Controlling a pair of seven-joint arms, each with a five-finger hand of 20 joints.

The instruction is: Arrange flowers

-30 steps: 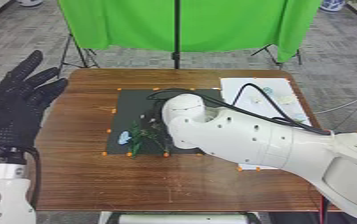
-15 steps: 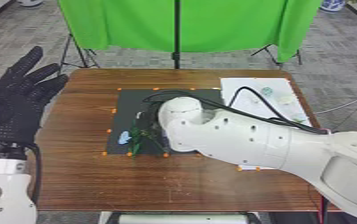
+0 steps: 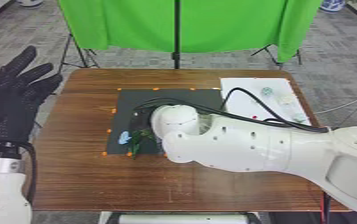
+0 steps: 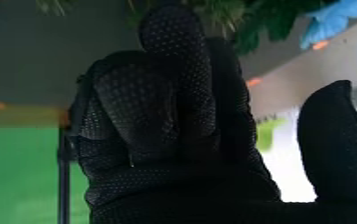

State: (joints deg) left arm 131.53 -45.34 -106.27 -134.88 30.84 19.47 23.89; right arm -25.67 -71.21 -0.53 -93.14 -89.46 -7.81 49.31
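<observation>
In the head view my right hand [image 3: 141,119], partly hidden by its own arm, is over the dark mat [image 3: 179,94]. Near the mat's front left corner lie a light-blue flower [image 3: 125,137] and green leaves [image 3: 139,140]. The right wrist view has my right hand [image 4: 188,110] open, its thumb apart from the fingers; beyond the fingertips are green leaves [image 4: 272,22] and blue petals [image 4: 339,21]. Upright at the left edge, my left hand [image 3: 10,100] is open, away from the flowers.
A white sheet [image 3: 245,102] with pale flowers [image 3: 286,99] lies on the right of the brown table [image 3: 94,185], partly under my right arm. Black cables loop over the mat and sheet. Behind the table hangs a green cloth [image 3: 121,25].
My right arm's wrist has moved left and slightly toward the near side over the mat. The left hand has shifted slightly to the left.
</observation>
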